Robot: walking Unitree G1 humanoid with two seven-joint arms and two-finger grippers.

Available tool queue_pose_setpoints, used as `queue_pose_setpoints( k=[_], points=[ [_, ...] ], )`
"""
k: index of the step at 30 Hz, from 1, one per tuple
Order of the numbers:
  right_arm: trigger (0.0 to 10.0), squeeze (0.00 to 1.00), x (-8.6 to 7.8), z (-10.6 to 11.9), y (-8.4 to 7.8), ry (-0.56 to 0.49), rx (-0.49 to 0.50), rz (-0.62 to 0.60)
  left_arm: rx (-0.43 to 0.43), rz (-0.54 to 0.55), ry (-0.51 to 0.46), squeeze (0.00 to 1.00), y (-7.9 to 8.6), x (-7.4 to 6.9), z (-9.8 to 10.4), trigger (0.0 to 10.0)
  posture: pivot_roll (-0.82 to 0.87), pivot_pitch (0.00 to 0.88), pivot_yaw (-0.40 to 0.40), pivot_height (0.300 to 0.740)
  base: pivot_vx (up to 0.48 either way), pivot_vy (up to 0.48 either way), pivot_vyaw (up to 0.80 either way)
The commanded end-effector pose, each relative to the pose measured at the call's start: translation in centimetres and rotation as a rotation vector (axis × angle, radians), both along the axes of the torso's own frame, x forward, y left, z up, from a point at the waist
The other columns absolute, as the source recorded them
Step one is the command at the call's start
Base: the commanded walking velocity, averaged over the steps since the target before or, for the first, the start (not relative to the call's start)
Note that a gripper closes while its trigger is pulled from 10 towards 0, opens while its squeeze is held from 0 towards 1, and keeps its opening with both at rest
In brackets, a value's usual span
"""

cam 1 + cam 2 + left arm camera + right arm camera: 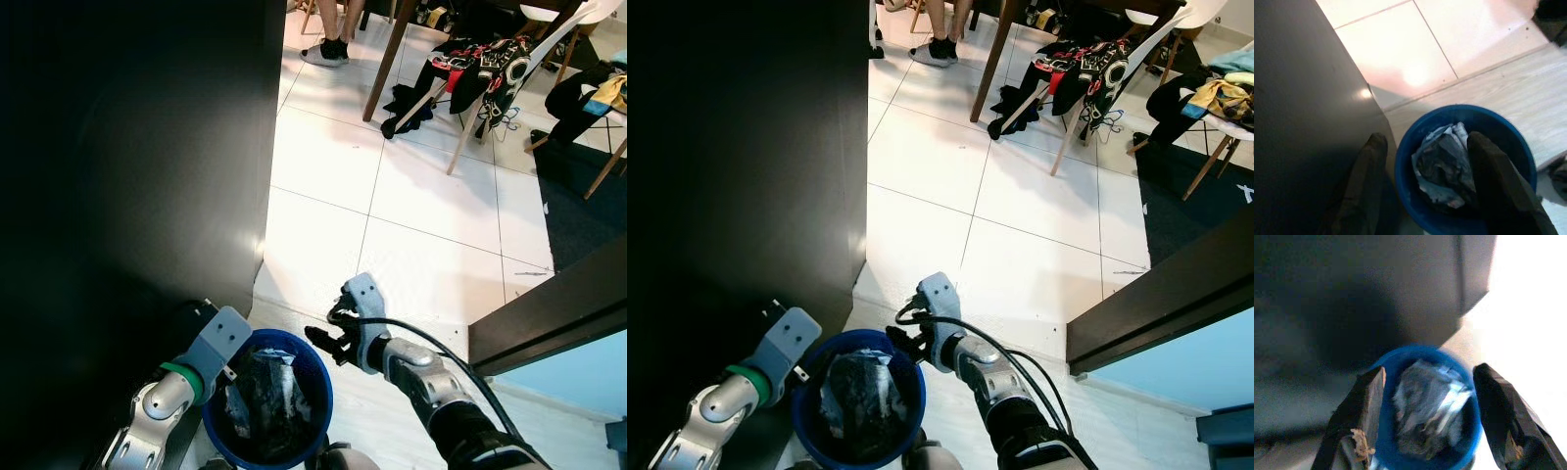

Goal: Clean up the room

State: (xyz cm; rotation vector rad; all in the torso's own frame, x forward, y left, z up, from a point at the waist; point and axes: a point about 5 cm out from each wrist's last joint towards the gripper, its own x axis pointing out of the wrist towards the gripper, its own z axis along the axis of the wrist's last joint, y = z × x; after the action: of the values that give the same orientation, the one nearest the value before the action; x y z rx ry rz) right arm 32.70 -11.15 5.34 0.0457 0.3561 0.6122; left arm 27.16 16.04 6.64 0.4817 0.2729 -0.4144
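Right gripper (326, 343) hangs just beside the blue bin (315, 377), which sits beside the dark cabinet (127, 176). Wrist views: both grippers gape empty, left gripper (1425, 166) straddling its rim. Crumpled trash (1425, 406) inside looks light and soft; grip the stiff rim.

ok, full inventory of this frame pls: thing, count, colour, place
bucket: 1, blue, on the floor at the robot's feet
crumpled rubbish: 1 wad, grey-white, inside the bucket
cabinet: 1, black, left of the bucket
floor: white tiles, ahead
chairs: at least 3, wooden legs, far right
clothes: heaps, black, red, yellow, draped on the chairs
table leg: 1, brown, far centre
person's feet: dark socks, far top
left gripper: open, straddling the bucket's rim
right gripper: open, just right of the bucket
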Motion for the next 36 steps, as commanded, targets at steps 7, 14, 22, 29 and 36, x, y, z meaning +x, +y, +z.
queue_pose_setpoints(
  k=[7, 14, 22, 29, 36],
  points=[
    [10.0, 0.00, -2.2, 0.6, -8.6, -0.245, -0.042, -0.520, -0.091, 0.069, -0.001, 0.00, -1.4, 0.6, 0.2, 10.0, -0.02, 0.187, -0.066, 0.740, 0.000, 0.000, 0.00],
    [10.0, 0.00, -3.9, 1.6, -10.2, -0.354, 0.022, -0.694, -0.126, 0.144, -0.019, 0.00, -2.2, 1.6, 0.0, 10.0, -0.04, 0.176, -0.058, 0.740, 0.000, 0.000, 0.00],
    [10.0, 0.00, -3.3, 1.5, -9.0, -0.356, 0.032, -0.706, -0.124, 0.112, -0.042, 0.00, -3.1, 2.1, 0.7, 10.0, -0.04, 0.159, -0.042, 0.740, -0.212, 0.000, 0.00],
    [10.0, 0.00, -3.4, 1.8, -8.7, -0.362, 0.029, -0.719, -0.121, 0.127, -0.048, 0.00, -2.9, 2.2, 0.7, 10.0, -0.04, 0.159, -0.042, 0.740, -0.351, 0.000, 0.00],
    [10.0, 0.00, -3.4, 1.9, -8.7, -0.362, 0.027, -0.728, -0.120, 0.124, -0.056, 0.00, -3.1, 2.3, 0.7, 10.0, -0.04, 0.159, -0.042, 0.740, -0.342, 0.000, 0.00]
  ],
)
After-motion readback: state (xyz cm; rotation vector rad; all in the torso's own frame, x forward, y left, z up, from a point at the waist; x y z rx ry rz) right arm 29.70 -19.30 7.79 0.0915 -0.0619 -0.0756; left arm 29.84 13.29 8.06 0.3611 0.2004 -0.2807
